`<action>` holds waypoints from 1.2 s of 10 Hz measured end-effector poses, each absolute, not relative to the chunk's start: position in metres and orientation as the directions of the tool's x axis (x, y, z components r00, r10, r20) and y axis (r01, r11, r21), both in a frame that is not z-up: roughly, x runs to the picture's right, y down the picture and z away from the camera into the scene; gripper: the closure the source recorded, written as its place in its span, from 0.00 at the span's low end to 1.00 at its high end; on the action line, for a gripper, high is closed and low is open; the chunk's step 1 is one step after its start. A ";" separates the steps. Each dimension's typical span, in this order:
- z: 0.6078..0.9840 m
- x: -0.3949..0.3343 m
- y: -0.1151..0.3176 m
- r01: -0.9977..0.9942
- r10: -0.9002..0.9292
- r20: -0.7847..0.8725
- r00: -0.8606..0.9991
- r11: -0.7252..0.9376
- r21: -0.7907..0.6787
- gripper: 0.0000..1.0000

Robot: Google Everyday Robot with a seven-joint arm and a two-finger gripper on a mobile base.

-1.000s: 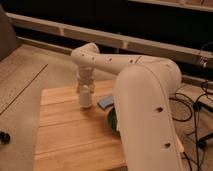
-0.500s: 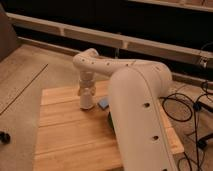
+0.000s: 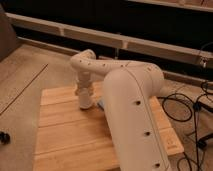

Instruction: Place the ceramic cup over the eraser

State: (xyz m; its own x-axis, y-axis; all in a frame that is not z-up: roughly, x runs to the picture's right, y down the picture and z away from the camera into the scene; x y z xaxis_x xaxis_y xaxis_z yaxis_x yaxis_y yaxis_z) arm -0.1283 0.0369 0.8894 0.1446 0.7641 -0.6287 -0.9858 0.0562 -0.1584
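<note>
My gripper [image 3: 85,101] hangs from the wrist over the far middle of the wooden table [image 3: 65,135], pointing down, its tip close to the boards. A small white tapered shape at its end looks like the ceramic cup [image 3: 85,100], and the gripper is shut on it. The eraser is hidden; I cannot tell whether it lies under the cup or behind the arm.
A sliver of a blue pad [image 3: 100,104] shows just right of the gripper. My large white arm link [image 3: 132,115] covers the table's right half. Cables [image 3: 192,107] lie on the floor to the right, and a dark wall runs behind.
The big arm link has swung across the table's right side and now hides the green thing seen a second ago. The gripper has come down a little, with hardly any sideways movement.
</note>
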 end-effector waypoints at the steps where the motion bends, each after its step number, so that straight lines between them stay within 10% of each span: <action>1: 0.886 -0.134 0.040 -0.984 0.755 -0.635 0.163 0.075 -0.163 1.00; 3: 0.880 -0.140 0.044 -0.981 0.739 -0.647 0.188 0.106 -0.163 0.98; 12: 0.877 -0.141 0.045 -0.977 0.716 -0.667 0.206 0.183 -0.106 0.21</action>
